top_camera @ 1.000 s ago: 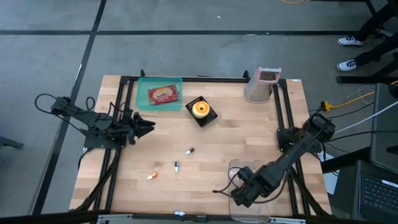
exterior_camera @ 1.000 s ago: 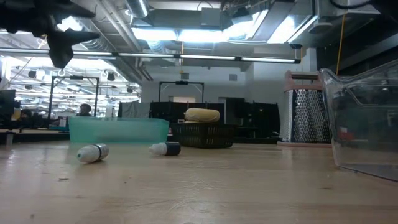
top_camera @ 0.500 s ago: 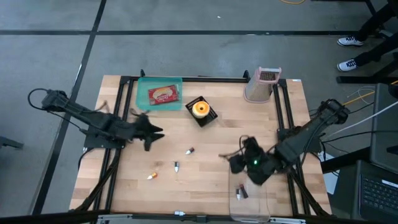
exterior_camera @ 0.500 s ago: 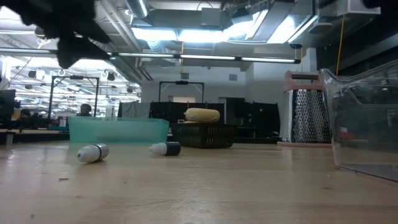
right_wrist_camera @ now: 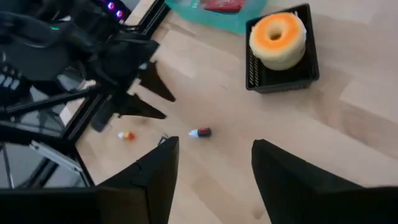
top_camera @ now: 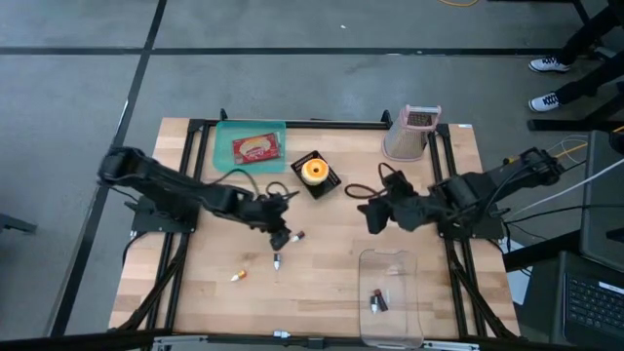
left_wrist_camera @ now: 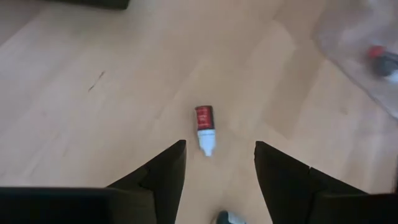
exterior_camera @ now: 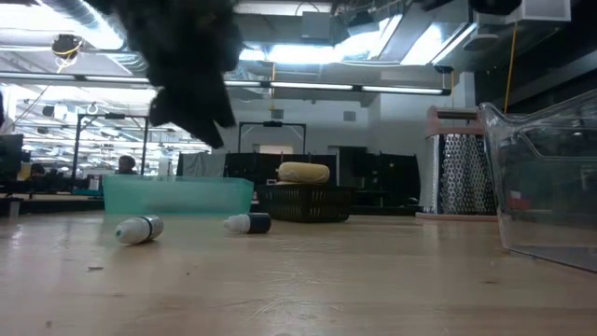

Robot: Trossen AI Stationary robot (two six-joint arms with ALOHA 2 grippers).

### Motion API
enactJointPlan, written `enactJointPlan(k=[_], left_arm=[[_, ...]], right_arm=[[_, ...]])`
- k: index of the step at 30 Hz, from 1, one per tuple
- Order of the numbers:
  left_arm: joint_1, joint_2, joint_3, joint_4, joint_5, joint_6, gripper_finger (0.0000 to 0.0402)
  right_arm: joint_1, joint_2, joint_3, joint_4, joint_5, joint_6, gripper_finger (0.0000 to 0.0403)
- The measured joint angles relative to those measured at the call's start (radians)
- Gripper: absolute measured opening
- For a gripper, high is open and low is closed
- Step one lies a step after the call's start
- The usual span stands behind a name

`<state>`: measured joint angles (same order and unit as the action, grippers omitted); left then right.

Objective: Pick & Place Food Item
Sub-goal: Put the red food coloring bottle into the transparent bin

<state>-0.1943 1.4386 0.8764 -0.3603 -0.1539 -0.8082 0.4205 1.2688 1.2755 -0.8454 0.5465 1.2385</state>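
Claws: left claw (top_camera: pixel 284 234) released above red-labelled bottle (left_wrist_camera: pixel 204 127), label unreadable; right claw (top_camera: pixel 369 212) released.

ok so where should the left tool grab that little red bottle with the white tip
Probably across the red body of the small red bottle, coming straight down from above. It lies flat on the wooden table with bare wood on both sides, and the open left tool already hangs almost over it.

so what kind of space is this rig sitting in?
Probably a robotics lab or open workshop floor: exposed ceiling ducts and strip lights, a wooden table on a black metal frame, taped grey concrete floor.
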Motion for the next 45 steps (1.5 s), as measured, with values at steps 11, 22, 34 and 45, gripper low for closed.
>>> enactJointPlan(k=[11, 22, 34, 45], left_arm=[[0.076, 0.279, 0.180, -0.084, 0.048, -0.077, 0.0197], [0.069, 0.376, 0.243, -0.086, 0.097, -0.072, 0.0193], [0.064, 0.431, 0.244, -0.100, 0.152, -0.008, 0.0189], [0.067, 0.485, 0.250, -0.121, 0.168, 0.018, 0.0153]], right_arm=[[-0.116, -0.020, 0.000, 0.004, -0.195, -0.315, 0.0199], [-0.172, -0.044, 0.000, 0.009, -0.249, -0.437, 0.0199], [-0.199, -0.063, 0.000, 0.024, -0.251, -0.446, 0.0199], [-0.215, -0.063, 0.000, 0.051, -0.241, -0.442, 0.0199]])
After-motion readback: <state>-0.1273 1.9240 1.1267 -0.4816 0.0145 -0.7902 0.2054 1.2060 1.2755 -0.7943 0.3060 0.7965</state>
